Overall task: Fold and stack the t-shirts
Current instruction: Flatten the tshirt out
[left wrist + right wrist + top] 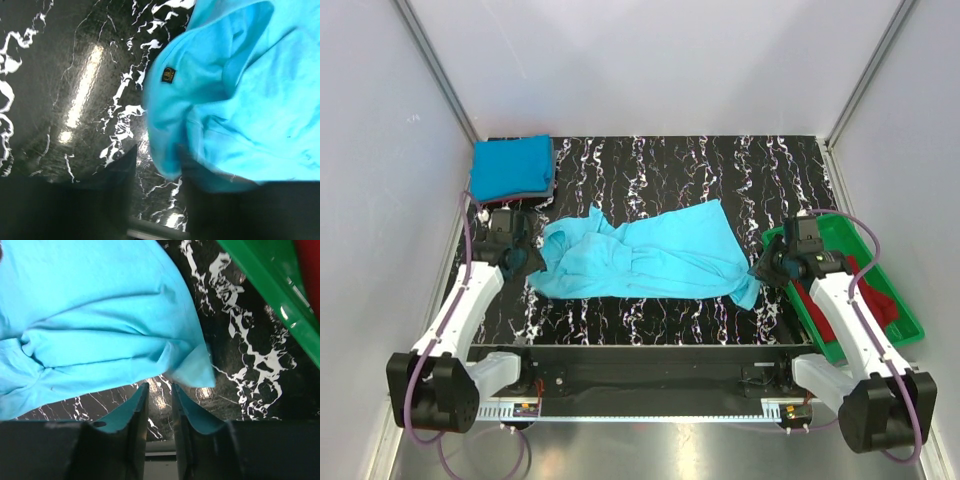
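A: Turquoise t-shirt (pixel 640 262), from above, is lying rumpled mid-way across the desk (pixel 720 160); folded stack (pixel 512 167) is sitting at ten o'clock.

B: Left wrist: left pincer (pixel 157 150) is gaping, hem between, unpinched.

A: Right wrist: right pincer (pixel 160 387) is standing slightly apart, corner at twelve o'clock. Likely flattening; next is calling for pinching corners.

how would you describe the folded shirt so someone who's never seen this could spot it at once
On the black marbled table, go to the far left corner. The deep blue t-shirt lies there on top of a small stack. It is folded square, while the light turquoise t-shirt is crumpled mid-table and the dark red cloth sits in the green tray.
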Controlling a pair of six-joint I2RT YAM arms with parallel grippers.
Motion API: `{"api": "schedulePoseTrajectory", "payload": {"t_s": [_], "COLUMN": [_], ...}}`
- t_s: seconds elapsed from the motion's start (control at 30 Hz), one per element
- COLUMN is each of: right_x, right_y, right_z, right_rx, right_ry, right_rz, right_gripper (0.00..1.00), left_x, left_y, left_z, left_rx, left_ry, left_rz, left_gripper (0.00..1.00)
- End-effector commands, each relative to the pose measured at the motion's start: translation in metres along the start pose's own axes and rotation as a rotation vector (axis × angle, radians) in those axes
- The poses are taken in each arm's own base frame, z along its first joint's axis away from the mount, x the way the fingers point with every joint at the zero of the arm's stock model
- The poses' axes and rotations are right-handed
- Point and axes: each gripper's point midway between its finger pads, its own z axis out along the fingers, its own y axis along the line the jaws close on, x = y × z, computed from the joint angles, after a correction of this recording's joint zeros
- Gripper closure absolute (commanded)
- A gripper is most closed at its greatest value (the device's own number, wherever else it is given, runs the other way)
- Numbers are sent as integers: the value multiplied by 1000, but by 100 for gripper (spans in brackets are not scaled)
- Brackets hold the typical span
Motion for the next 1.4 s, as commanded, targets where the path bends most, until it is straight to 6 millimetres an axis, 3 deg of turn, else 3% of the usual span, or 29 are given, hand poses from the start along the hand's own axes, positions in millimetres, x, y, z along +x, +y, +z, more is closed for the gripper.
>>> {"api": "schedulePoseTrajectory", "payload": {"t_s": [0.0, 0.1, 0.17, 0.23, 0.3, 0.33, 0.37, 0.43, 0.57, 0.73, 0.83, 0.97, 1.2, 1.37], "right_x": [1, -7, -11, -12, -14, -14, -15, -16, -14, -14, -15, -17, -20, -19], "right_y": [10, 14, 20, 26, 38, 41, 44, 45, 41, 44, 48, 51, 54, 55], "right_z": [-1, -3, -4, -1, -1, -1, -1, 1, 7, 12, 15, 15, 19, 19], "right_rx": [-44, -43, -58, -84, -146, -162, -175, -175, -159, -181, -193, -203, -214, -218], "right_ry": [21, 4, 6, 22, 34, 38, 42, 49, 65, 63, 70, 68, 64, 64], "right_rz": [34, 22, -6, -33, -72, -83, -103, -128, -147, -159, -159, -162, -158, -153], "right_gripper": [66, 64, 64, 63, 63, 63, 63, 63, 63, 63, 63, 63, 63, 63], "left_x": [-17, -39, -52, -46, -49, -51, -42, -35, -46, -58, -60, -57, -48, -39], "left_y": [-1, -10, -51, -87, -104, -118, -126, -145, -151, -170, -176, -166, -157, -161], "left_z": [-3, -18, -31, -36, -20, -22, -6, 7, 39, 75, 88, 116, 130, 134], "left_rx": [-10, 20, 191, 376, 429, 491, 515, 587, 537, 559, 565, 471, 347, 315], "left_ry": [-55, -131, -171, -143, -114, -80, -3, 86, 101, 117, 130, 150, 137, 138], "left_rz": [6, 50, 125, 213, 230, 239, 255, 296, 350, 445, 466, 466, 514, 556], "left_gripper": [46, 44, 45, 46, 47, 47, 47, 47, 46, 52, 49, 51, 54, 54]}}
